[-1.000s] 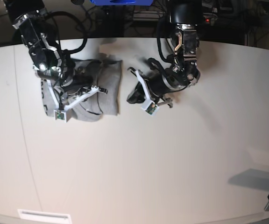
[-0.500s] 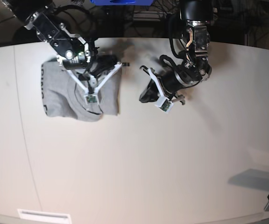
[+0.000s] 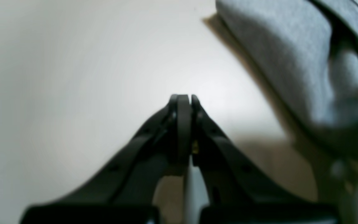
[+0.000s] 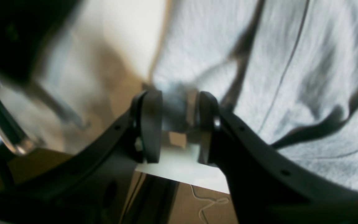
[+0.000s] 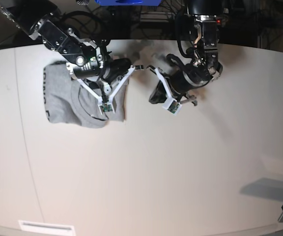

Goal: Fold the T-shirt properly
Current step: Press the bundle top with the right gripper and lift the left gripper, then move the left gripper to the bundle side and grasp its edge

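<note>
I saw shirt [image 5: 70, 98] folded on table [image 5: 156, 167], far left. Right gripper [image 4: 179, 124] spread partway over its edge, holding nothing. Left gripper [image 3: 183, 105] pressed together, empty, beside shirt.

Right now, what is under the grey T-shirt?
The T-shirt lies folded on the pale table, so only tabletop shows around it. The shirt and the right arm's fingers above its edge cover whatever is beneath, so I cannot see there.
</note>
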Controlling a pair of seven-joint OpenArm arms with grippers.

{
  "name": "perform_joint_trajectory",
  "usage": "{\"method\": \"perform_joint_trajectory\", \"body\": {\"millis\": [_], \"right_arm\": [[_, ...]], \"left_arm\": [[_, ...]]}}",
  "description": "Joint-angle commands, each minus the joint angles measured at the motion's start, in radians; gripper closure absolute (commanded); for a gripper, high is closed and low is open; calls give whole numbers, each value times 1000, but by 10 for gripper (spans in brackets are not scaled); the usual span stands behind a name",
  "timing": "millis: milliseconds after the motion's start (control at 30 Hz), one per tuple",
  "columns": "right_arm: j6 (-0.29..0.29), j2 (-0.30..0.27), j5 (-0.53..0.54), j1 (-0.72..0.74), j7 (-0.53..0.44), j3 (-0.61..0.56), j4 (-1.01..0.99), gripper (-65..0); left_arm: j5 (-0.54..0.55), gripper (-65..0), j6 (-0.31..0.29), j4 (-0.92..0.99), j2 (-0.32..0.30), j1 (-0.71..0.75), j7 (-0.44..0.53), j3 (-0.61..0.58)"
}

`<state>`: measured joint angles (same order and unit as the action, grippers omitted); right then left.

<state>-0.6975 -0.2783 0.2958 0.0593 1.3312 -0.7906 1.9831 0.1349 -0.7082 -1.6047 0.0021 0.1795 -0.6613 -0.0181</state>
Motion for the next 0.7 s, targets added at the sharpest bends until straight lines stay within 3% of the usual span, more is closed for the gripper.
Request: {"method": "perform_joint_trajectory", "body": {"millis": [0, 267, 500, 667], "right_arm": [[-1, 6, 0, 24, -28, 1, 20, -203], [-1, 7, -4, 86, -104, 20, 31, -202], [-1, -3, -4, 70, -190, 234, 31, -197], [-1, -66, 1, 18, -287, 403, 29, -197]], "left_arm": [[-62, 0, 10, -35, -18, 28, -107, 7], [-123, 0, 10, -254, -23, 127, -110, 7], [-139, 0, 10, -412, 6, 157, -110, -4], [-139, 0, 10, -418, 32, 99, -122, -42]]}}
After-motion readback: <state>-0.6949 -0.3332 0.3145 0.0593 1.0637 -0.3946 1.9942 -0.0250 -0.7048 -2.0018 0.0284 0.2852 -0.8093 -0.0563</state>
